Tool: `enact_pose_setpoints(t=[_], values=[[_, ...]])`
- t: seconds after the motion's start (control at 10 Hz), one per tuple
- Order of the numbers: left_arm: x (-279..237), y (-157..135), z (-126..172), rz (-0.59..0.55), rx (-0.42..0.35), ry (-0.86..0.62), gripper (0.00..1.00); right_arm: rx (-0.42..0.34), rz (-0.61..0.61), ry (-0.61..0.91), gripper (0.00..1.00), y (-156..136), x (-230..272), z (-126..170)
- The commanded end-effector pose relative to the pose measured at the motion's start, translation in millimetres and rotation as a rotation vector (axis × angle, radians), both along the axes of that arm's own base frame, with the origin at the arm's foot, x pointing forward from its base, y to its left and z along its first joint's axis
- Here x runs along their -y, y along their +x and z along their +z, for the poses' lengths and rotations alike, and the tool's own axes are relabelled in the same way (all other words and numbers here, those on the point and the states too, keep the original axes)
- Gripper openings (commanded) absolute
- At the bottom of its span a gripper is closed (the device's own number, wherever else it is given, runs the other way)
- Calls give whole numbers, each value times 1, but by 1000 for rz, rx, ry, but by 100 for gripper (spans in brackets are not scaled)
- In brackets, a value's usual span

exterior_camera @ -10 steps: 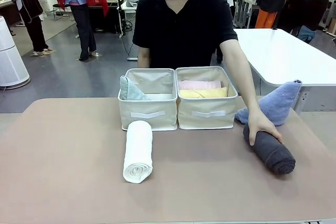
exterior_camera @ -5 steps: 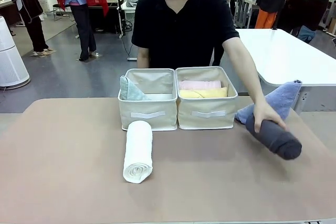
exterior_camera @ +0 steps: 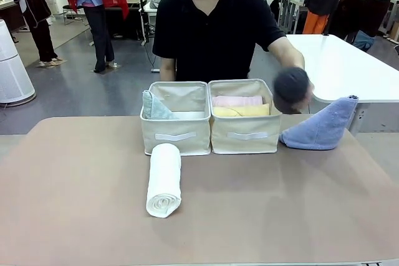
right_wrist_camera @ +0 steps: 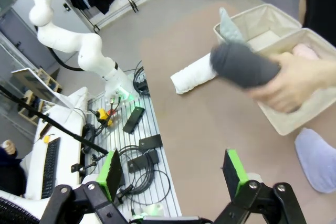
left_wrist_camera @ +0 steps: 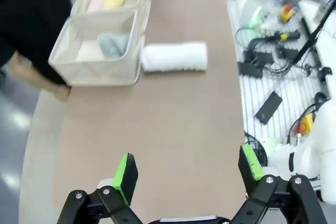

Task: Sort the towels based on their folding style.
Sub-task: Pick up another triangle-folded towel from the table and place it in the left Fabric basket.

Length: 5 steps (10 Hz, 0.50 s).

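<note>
The person's hand holds a rolled dark grey towel in the air beside the right cream basket; the right wrist view shows that grey towel over the basket's edge. Rolled pink and yellow towels lie in that basket. A pale mint cone towel stands in the left basket. A white rolled towel lies on the table before the left basket. A periwinkle cone towel lies right of the baskets. My left gripper and right gripper hang open, far from the towels.
The brown table has free room at left, right and front. A white table stands behind at right. A cable rack runs along the table's near edge. Other people stand in the background.
The person lifted the dark grey towel off the table at the right and carried it up toward the right basket. Neither gripper's jaws changed.
</note>
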<state>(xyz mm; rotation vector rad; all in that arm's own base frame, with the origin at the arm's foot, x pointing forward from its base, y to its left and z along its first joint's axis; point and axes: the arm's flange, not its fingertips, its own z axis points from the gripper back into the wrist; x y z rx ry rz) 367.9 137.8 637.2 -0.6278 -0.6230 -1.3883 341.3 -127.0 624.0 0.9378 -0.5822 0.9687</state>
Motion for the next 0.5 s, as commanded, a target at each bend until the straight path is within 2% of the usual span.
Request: enact_pose_setpoints(t=[0.0,0.3,0.4], values=[[-56,25,-6,-125,-45,-197,100,20,10,35,100,1,-1,0],[-100,16,-31,-45,6,-324,100,20,10,35,100,1,-1,0],[-111,25,-35,7,-2,-335,100,20,10,35,100,1,-1,0]])
